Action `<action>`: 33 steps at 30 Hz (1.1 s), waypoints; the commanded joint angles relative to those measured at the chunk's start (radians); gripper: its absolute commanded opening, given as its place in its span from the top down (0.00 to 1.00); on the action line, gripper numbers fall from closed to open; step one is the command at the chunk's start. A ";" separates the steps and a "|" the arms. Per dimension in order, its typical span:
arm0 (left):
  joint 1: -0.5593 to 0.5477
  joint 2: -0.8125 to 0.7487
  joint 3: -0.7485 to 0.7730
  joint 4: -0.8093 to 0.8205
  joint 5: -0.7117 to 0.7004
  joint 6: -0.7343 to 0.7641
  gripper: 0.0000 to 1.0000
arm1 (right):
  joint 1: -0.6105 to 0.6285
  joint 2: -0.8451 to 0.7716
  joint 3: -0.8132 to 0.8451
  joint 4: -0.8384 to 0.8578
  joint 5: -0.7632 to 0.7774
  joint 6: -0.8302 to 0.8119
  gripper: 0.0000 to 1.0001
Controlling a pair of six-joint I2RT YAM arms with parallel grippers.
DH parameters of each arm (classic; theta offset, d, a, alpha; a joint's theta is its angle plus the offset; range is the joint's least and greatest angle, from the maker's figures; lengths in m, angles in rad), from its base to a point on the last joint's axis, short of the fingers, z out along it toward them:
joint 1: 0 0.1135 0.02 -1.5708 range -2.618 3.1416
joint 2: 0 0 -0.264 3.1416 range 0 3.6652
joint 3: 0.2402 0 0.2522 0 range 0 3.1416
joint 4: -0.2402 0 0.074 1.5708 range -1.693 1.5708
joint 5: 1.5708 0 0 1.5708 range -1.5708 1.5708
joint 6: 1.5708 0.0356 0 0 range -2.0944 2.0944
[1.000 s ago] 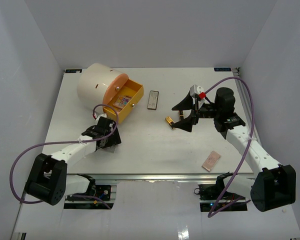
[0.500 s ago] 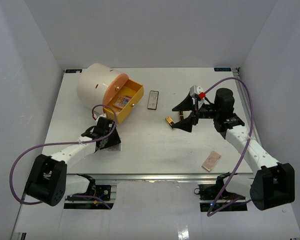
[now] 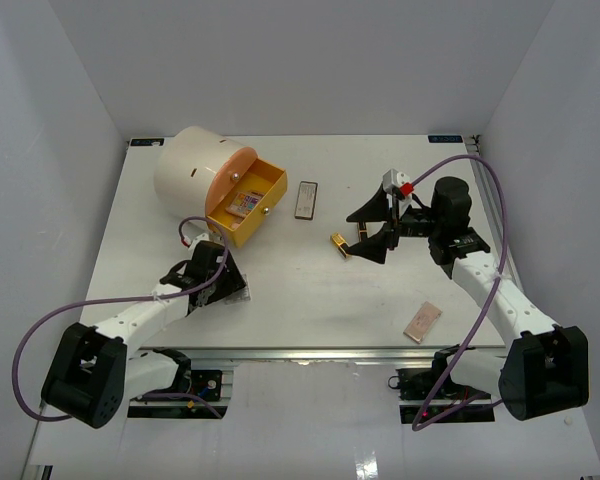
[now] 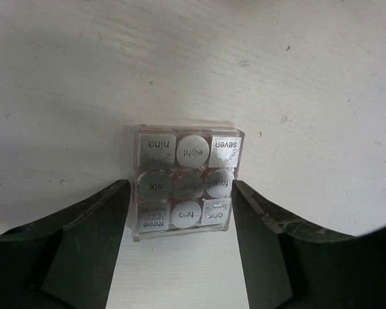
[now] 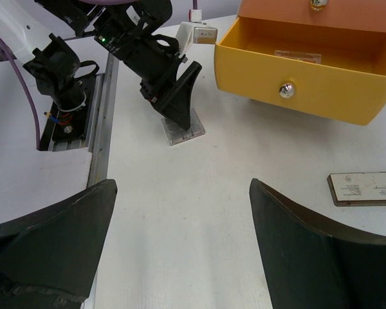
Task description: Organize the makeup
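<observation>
A clear square palette (image 4: 185,182) with nine silver pans lies flat on the table. My left gripper (image 4: 180,215) is open, with a finger on each side of the palette's near half and a thin gap at each. In the top view the palette (image 3: 239,295) is at the left gripper's (image 3: 226,284) tip. My right gripper (image 3: 366,233) is open and empty, with a gold-and-black lipstick (image 3: 338,243) by its lower fingertip. A grey palette (image 3: 306,199) lies mid-table and a pinkish palette (image 3: 422,321) lies front right. A multicolour palette (image 3: 243,203) is in the yellow drawer (image 3: 265,190). No sponges show.
The big cream cylinder (image 3: 190,165) stands back left with its yellow drawer pulled out towards the middle. In the right wrist view the drawer (image 5: 309,84), the grey palette (image 5: 367,188) and the left gripper's fingers (image 5: 174,90) over the clear palette (image 5: 185,133) lie ahead.
My left gripper has moved a little right, and the clear palette now shows at its tip. The right arm has hardly moved.
</observation>
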 commanded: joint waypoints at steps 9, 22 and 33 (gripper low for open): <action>-0.111 0.105 0.001 -0.098 -0.009 -0.061 0.13 | -0.025 0.004 -0.003 0.057 -0.027 0.026 0.10; -0.268 0.389 0.069 -0.201 -0.187 -0.314 0.17 | -0.046 0.012 -0.014 0.096 -0.051 0.072 0.10; -0.357 0.427 0.064 -0.213 -0.179 -0.400 0.27 | -0.053 0.009 -0.018 0.117 -0.057 0.085 0.10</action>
